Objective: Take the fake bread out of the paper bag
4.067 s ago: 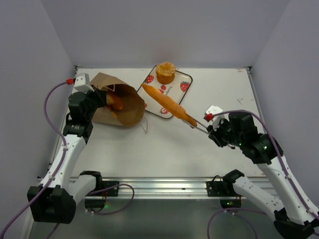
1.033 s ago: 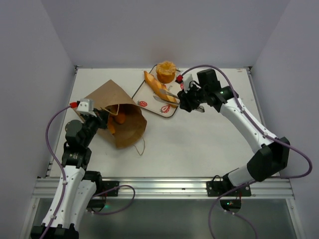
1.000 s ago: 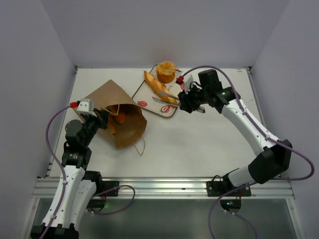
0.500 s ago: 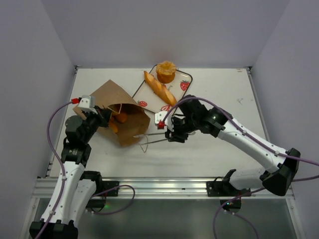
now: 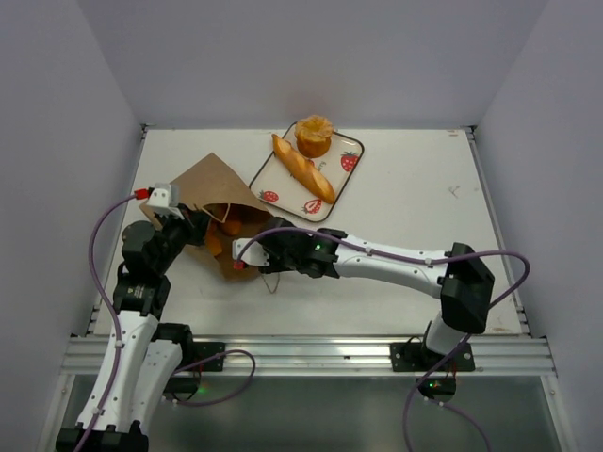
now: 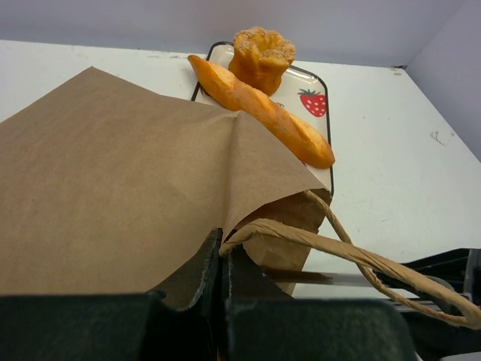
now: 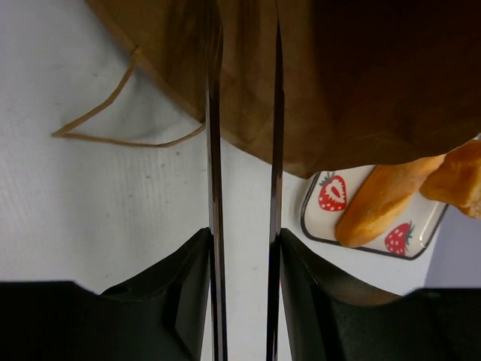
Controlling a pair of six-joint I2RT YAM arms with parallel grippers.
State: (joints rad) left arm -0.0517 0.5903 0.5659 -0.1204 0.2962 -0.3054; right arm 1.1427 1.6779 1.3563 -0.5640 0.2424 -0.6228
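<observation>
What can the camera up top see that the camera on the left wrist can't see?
Only the top view shows orange fake bread sitting inside the open mouth of the paper bag. The left wrist view looks over the bag's outside, so that bread is hidden there.

Only the left wrist view shows, close up, the left end effector pinched shut on the bag's paper edge.

Both views show the baguette and the ruffled bun lying on the strawberry tray.

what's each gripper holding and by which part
Left gripper pinches the paper bag at its mouth rim. Right gripper: open, nothing seen in it.
</observation>
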